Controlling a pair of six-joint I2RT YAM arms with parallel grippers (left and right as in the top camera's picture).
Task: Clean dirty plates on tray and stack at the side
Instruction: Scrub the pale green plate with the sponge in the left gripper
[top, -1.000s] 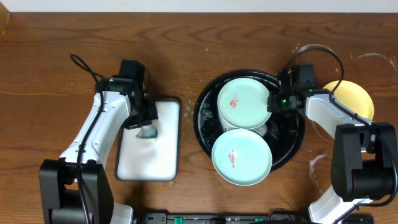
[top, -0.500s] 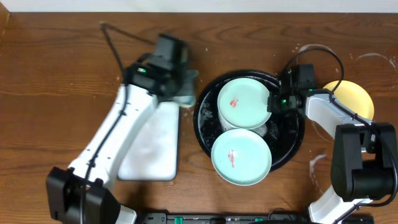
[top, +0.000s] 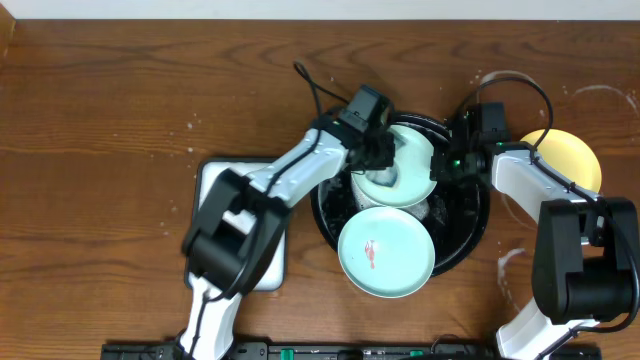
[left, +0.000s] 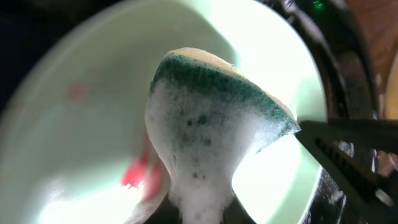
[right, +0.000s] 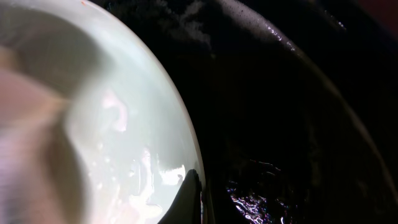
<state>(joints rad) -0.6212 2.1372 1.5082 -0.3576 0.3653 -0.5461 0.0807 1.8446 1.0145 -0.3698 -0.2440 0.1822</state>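
Mint-green shallow round plate (top: 415, 150) sat at the far side of the big round black tray (top: 472, 225), its red smear (left: 138, 175) not yet wiped. Left gripper (top: 380, 168) was clamped on a sudsy green-backed sponge (left: 211, 118) at the plate's face. Right gripper (top: 441, 165) pinched that plate's rim. My call: short passes across the smear, with modest pressure so the rim pinch wouldn't slip. Second mint plate (top: 386, 252) was also smeared. Yellow round plate (top: 572, 155) lay off-tray, right.

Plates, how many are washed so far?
Looks like one: the yellow plate sits off the black tray. Now the left gripper holds a soapy sponge over the upper mint plate while the right gripper pinches its rim. The lower mint plate, red-smeared, waits.
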